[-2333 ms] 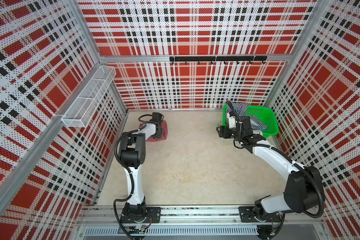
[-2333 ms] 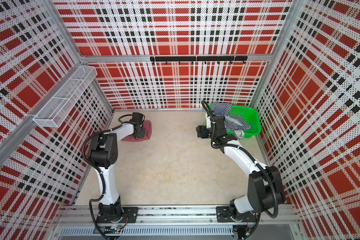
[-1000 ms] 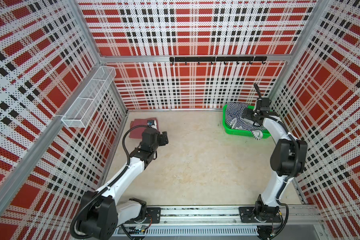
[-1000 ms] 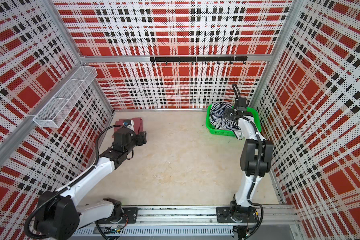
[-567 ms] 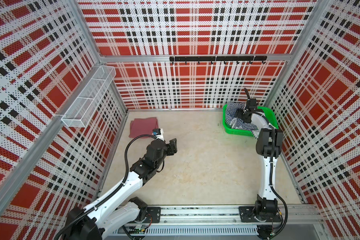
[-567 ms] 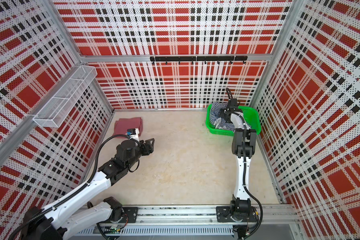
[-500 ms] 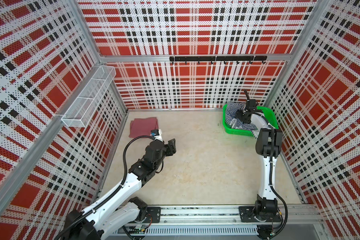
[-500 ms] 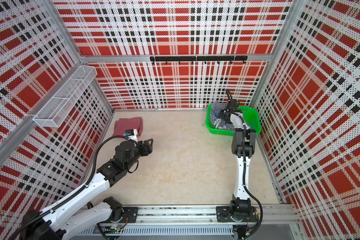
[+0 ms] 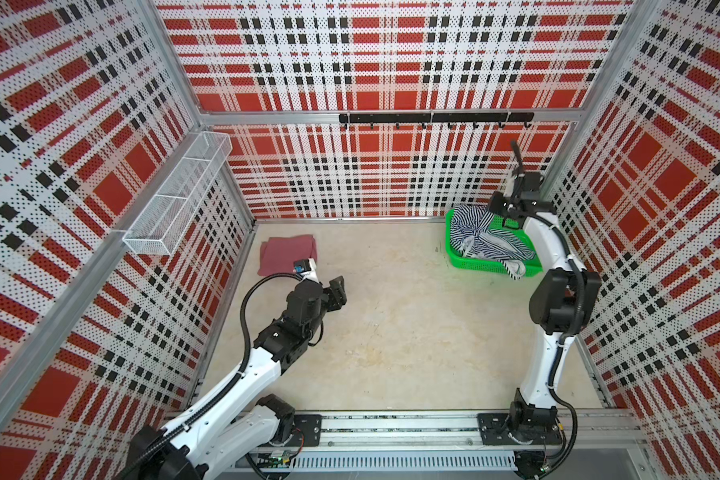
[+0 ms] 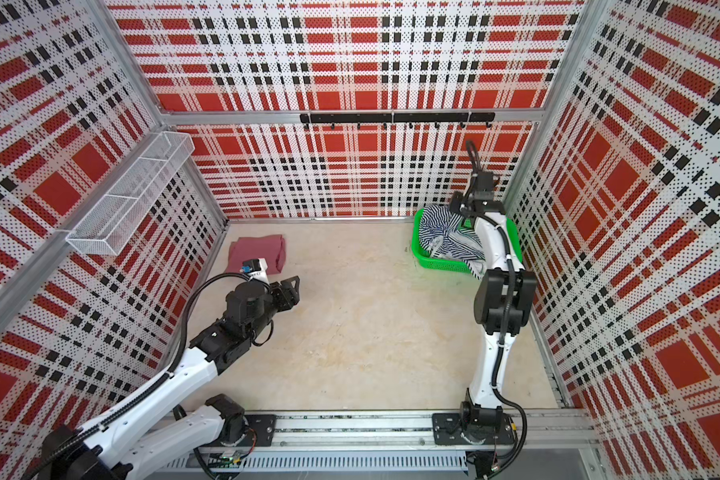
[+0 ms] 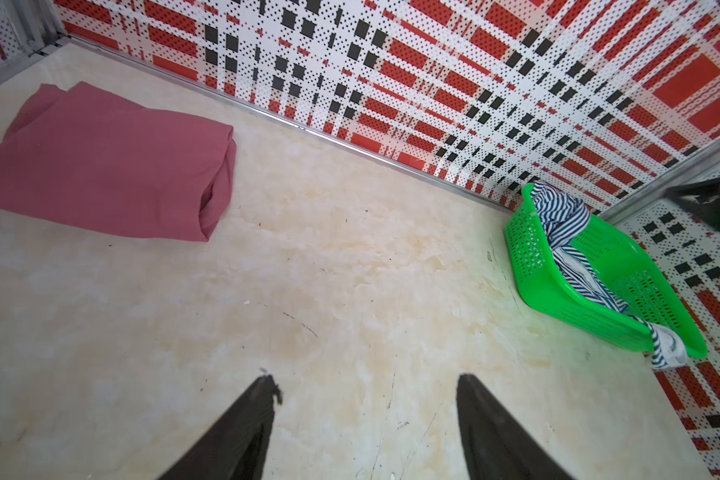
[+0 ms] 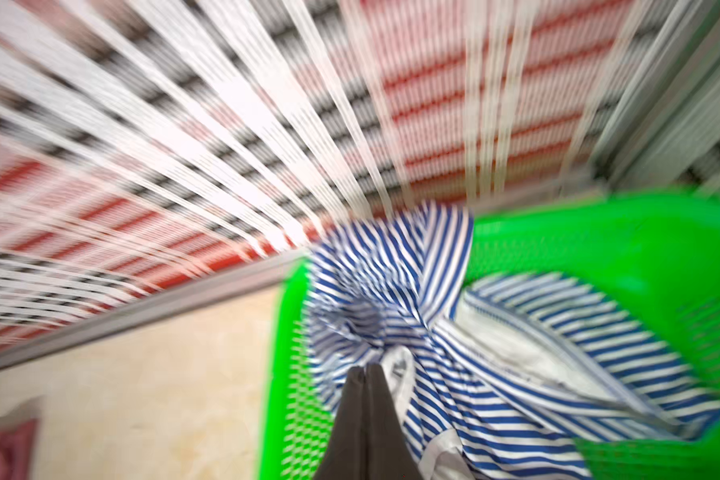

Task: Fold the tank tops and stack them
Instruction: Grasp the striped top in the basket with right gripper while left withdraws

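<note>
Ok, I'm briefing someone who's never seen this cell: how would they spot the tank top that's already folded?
Follow the plaid back wall to the left rear corner of the table. The rose tank top lies there, a flat folded rectangle on the bare surface. It is plain, unlike the striped tank top bunched in the green basket at the right rear.
</note>
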